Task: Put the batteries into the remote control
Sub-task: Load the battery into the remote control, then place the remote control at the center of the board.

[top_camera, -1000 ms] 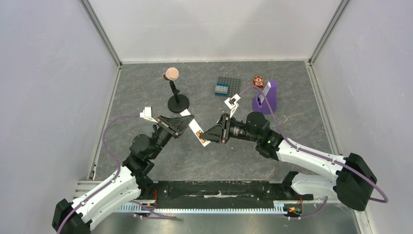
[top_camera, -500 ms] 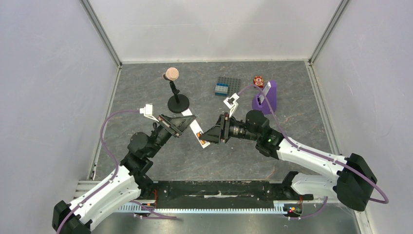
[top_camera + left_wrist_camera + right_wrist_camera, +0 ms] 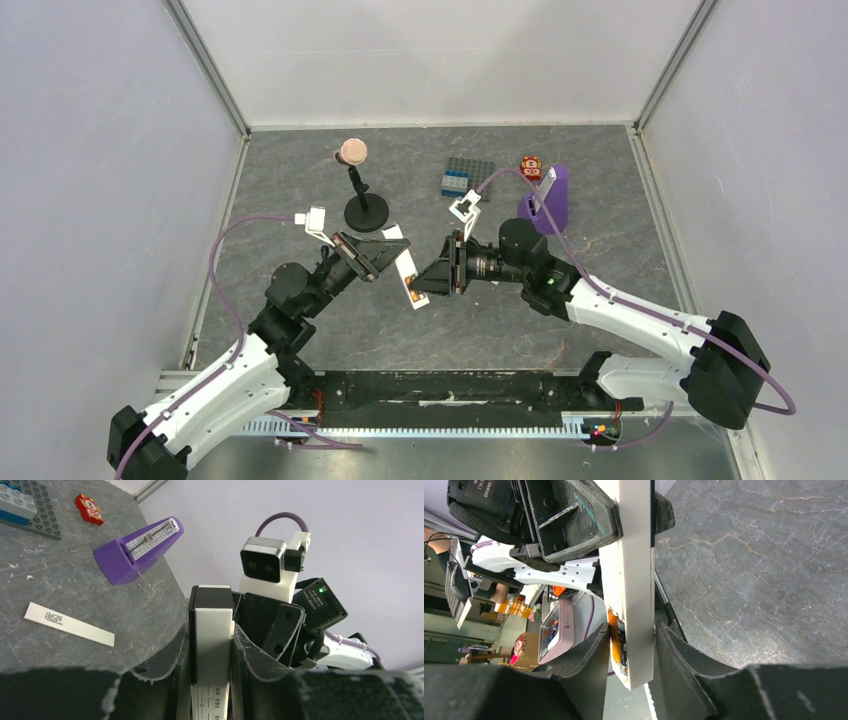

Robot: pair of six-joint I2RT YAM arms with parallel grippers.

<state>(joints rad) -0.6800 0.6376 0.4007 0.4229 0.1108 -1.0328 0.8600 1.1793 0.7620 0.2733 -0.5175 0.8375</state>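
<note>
Holding the remote (image 3: 408, 276) up over the tabletop (image 3: 600, 230), your left hand (image 3: 210, 639) is clamped tight on it. Your right hand (image 3: 630, 632) sits around its other end, where the batteries (image 3: 617, 639) lie; you cannot tell if it squeezes.

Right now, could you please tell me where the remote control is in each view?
Top view: the remote control is the slanted white bar near centre.
Left wrist view: the remote control stands at bottom centre, between the fingers.
Right wrist view: the remote control runs down from the top edge near centre.
Shared landmark: the left gripper clamped on it.
</note>
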